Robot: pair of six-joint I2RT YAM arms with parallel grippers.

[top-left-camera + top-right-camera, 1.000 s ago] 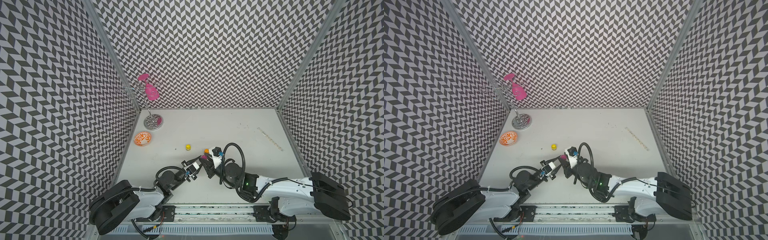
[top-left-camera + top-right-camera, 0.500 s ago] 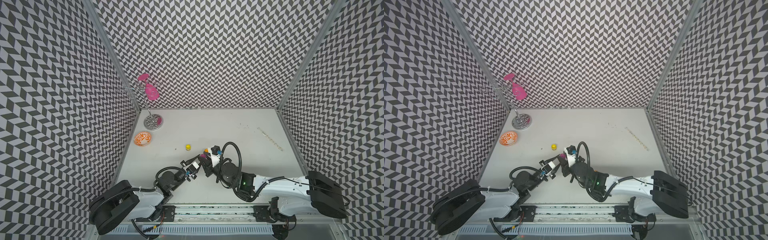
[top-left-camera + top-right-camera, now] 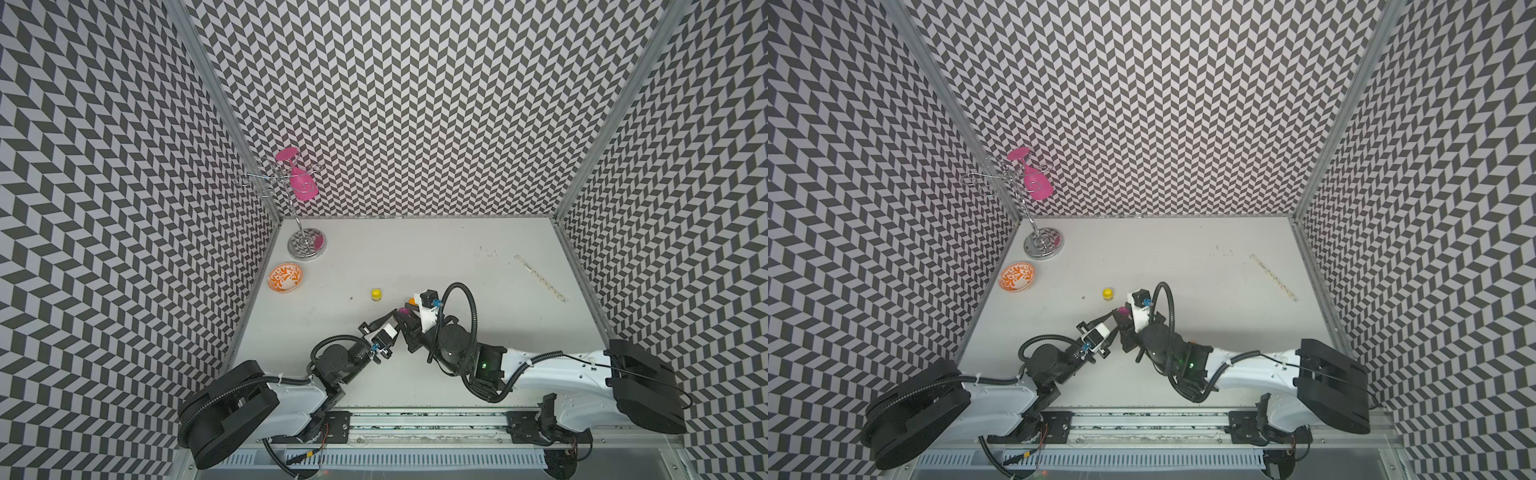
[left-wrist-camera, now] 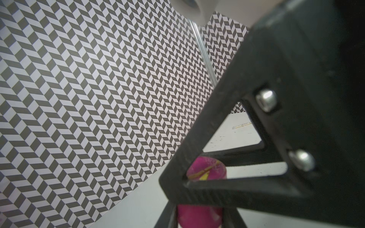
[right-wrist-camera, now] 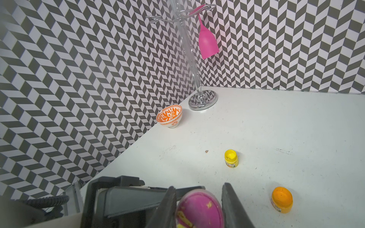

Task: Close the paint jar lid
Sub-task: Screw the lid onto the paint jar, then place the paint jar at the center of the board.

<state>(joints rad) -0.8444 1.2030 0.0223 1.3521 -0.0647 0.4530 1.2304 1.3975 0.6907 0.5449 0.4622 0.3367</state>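
— Near the front middle of the table (image 3: pixel 457 257), what is held?

— The pink paint jar (image 3: pixel 403 310), caught between both arms. The left gripper (image 4: pixel 199 219) is clamped on its body. The right gripper (image 5: pixel 198 186) is closed on the lid (image 5: pixel 199 211), which sits on top of the jar (pink, smeared with yellow).

— Other containers?

— A yellow jar (image 5: pixel 231 159) and an open orange jar (image 5: pixel 282 199) stand apart on the table just beyond, the orange one nearer the grippers. Whether the yellow one wears a lid I cannot tell. An orange-patterned bowl (image 5: pixel 169 116) sits by the left wall, showing its painted inside. A pink glass (image 5: pixel 208 42) hangs upside down from a chrome rack (image 5: pixel 202 98) in the back left corner.

— Anything changed from a second ago?

— The right arm's elbow and shoulder have edged a little toward the left arm. The jar, the grippers and the loose things lie where they were.

— And the room?

— White tabletop, scuffed and speckled, with a pale strip (image 3: pixel 538 277) lying near the right wall. Black-and-white chevron walls (image 3: pixel 395 104) close it in on three sides.
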